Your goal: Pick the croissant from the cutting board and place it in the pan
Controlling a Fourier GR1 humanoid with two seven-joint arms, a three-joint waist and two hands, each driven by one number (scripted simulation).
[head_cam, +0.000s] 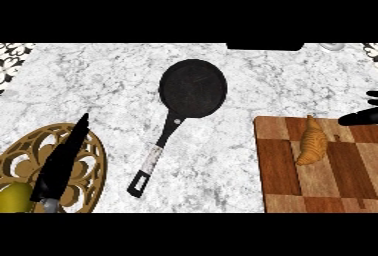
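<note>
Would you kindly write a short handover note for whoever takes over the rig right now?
Left hand: open, resting at lower left over a wooden trivet.
Right hand: open, at the right edge over the cutting board, holding nothing.
Croissant: lying on the board, not held.
Pan: empty, left of the board.
Done: nothing yet. Left: grasp croissant, place it in pan.

The croissant (312, 142) lies on the board (277, 165), right of the pan (193, 89). The right hand (360, 117), uncurled, shows at the board's far corner. The left hand (63, 160), fingers straight, is over a trivet (18, 155).
</note>
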